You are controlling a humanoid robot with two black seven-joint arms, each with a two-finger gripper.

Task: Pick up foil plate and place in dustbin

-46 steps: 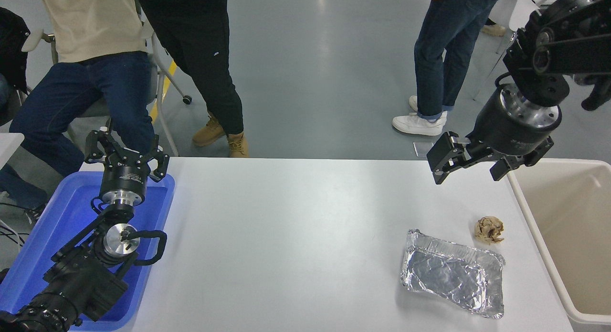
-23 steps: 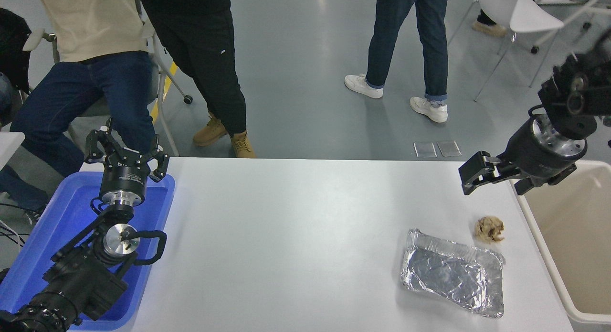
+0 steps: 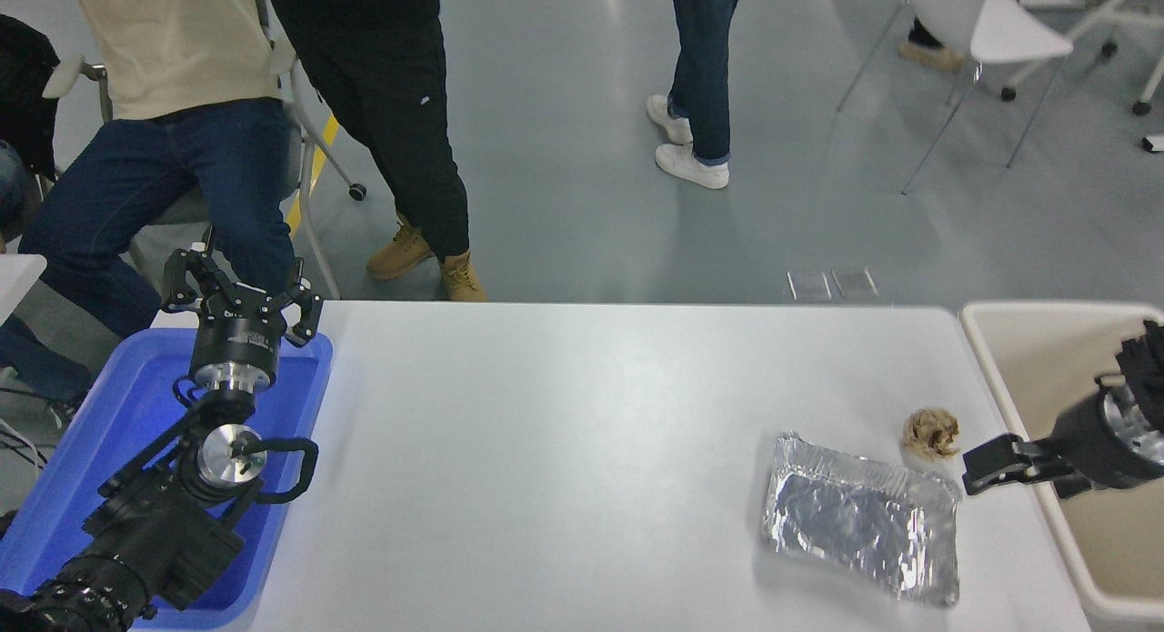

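Hovering: right gripper (image 3: 987, 466) beside foil plate (image 3: 862, 521) | jaws perhaps apart | labels unreadable

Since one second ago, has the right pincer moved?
Yes. The right pincer has come down and toward the camera, from above the table's far edge to just right of the foil plate.

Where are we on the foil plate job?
Nothing binned yet: the foil plate lies flat on the table, ungripped. In hand: the right gripper sits low beside the plate's right corner. Left: grasp, lift, drop into the dustbin. Left gripper is parked.
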